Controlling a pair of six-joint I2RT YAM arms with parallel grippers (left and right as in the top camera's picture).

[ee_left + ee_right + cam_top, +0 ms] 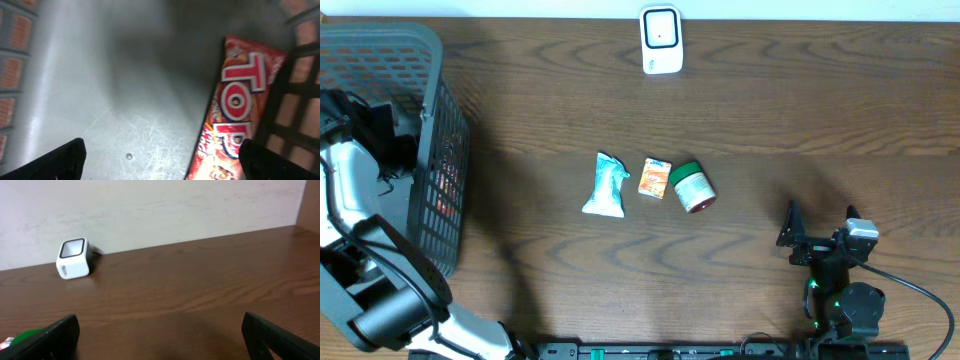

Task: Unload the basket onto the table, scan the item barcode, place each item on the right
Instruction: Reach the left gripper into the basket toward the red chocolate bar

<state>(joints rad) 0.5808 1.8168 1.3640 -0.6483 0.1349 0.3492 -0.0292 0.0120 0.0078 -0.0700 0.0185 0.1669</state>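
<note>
**Left gripper** (161,164): jaws spread wide, grasping nothing, poised inside the grey basket (445,170) at the table's 9 o'clock edge. The red snack packet (232,107) lies on the basket floor toward 3 o'clock in the wrist view, along the mesh wall.

**Right gripper** (798,238): jaws likewise spread and empty, at 4 o'clock over the wooden table (800,110).

**Table centre**, in a row from 9 to 3 o'clock: teal-and-white pouch (605,186), orange box (655,178), green-lidded jar (692,186) just beside the box.

**White scanner** (661,40): upright at 12 o'clock, well apart from the row.
</note>
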